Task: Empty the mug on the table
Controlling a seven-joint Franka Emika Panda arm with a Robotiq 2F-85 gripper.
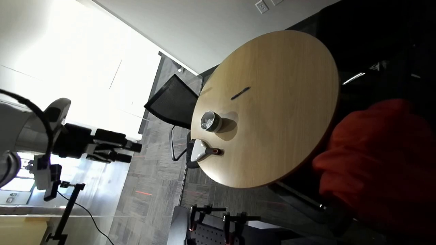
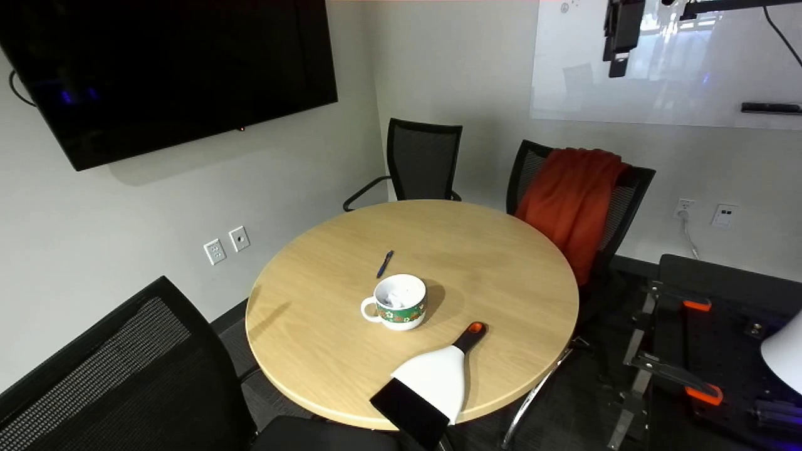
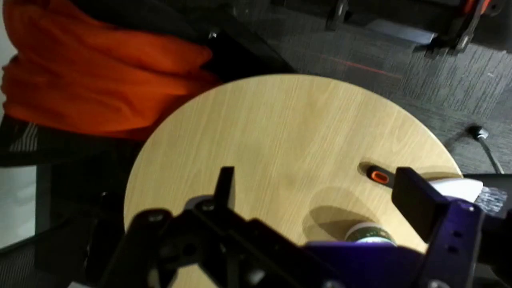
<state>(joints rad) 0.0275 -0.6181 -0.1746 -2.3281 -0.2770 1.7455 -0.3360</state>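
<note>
One mug (image 2: pixel 399 312), probably light, hard, slick, breakable, stands inside the edge of the worktop (image 2: pixel 501 269); my gripper (image 3: pixel 315 170), spread and empty, should pinch its handle (image 2: pixel 364 310).

From my end, I see in an exterior view bits (image 2: pixel 395 300) in the mug (image 2: pixel 404 315) on the table (image 2: pixel 501 269), w/ a pen (image 2: pixel 385 264) behind the mug, a tad L. In front & R of the mug lies the brush (image 2: pixel 438 376), one end past the table edge. I've a near chair (image 2: pixel 125 376) front L, a far chair (image 2: pixel 425 160) behind, & a 3rd chair (image 2: pixel 531 172) back R w/ cloth (image 2: pixel 570 200) over it.
</note>
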